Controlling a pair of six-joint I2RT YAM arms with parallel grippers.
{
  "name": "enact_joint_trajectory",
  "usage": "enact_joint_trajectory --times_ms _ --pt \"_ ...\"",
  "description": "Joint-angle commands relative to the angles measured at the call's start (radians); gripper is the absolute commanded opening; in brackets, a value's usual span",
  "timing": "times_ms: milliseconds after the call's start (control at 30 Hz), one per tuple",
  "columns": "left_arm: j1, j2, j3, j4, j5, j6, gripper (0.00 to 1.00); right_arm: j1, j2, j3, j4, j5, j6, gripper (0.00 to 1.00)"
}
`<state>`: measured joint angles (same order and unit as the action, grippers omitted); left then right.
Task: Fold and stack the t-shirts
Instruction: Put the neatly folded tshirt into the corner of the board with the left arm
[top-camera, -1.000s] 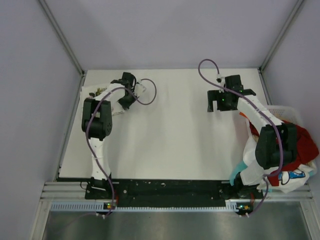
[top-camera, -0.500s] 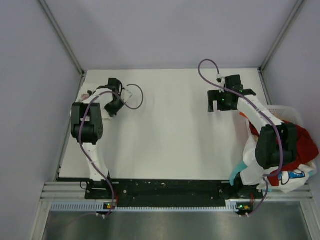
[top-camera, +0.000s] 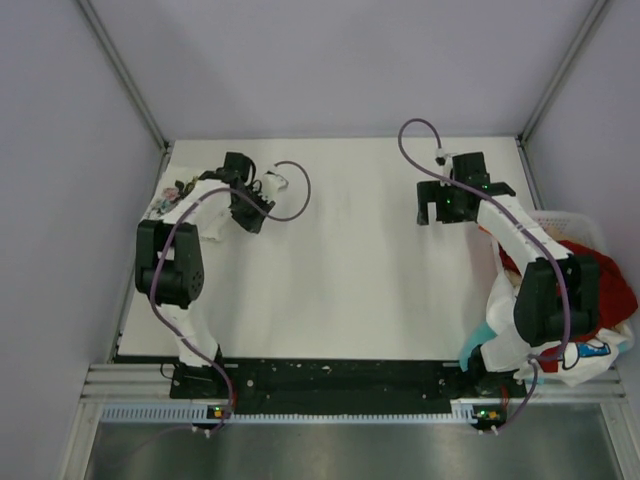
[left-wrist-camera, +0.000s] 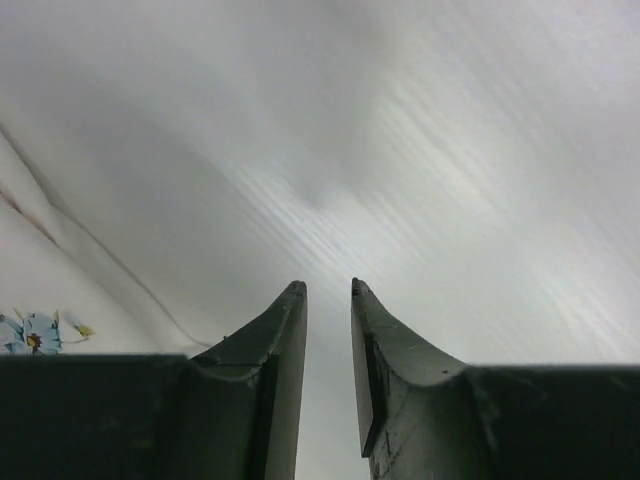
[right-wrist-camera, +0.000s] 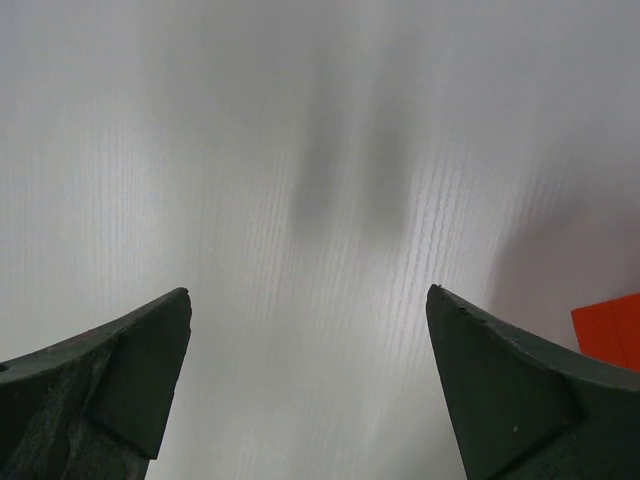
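Five t-shirts show. One floral tee (top-camera: 168, 198) lies on the surface (top-camera: 350, 270) at ten o'clock. The other four are heaped at four o'clock in one white basket (top-camera: 570, 217): a red tee (top-camera: 612, 285), an orange tee (right-wrist-camera: 610, 320), a teal tee (top-camera: 480, 338) and a white tee with a blue graphic (top-camera: 588, 352), whose print is too small to read.

The left claw (left-wrist-camera: 325, 290), just beside the floral tee toward three o'clock, has its fingers nearly together with a thin gap and nothing between them. The right claw (right-wrist-camera: 308, 292), at two o'clock, is spread wide and holds nothing.
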<state>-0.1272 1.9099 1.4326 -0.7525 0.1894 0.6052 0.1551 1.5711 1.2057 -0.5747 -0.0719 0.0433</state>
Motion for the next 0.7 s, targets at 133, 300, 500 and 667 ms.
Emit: enact_joint_trajectory --times_ms 133,300,500,667 --pt "0.009 -0.054 0.07 0.219 -0.045 -0.085 0.36 0.009 -0.097 -0.035 0.087 -0.006 -0.011 0.99" --pt "0.017 0.338 0.584 -0.105 -0.041 -0.104 0.19 0.009 -0.098 -0.037 0.084 0.003 -0.003 0.99" --pt "0.023 0.466 0.683 -0.098 -0.159 -0.047 0.13 0.011 -0.122 -0.048 0.085 0.046 -0.029 0.99" --pt "0.061 0.512 0.684 -0.03 -0.254 -0.047 0.12 0.011 -0.106 -0.031 0.082 0.052 -0.037 0.99"
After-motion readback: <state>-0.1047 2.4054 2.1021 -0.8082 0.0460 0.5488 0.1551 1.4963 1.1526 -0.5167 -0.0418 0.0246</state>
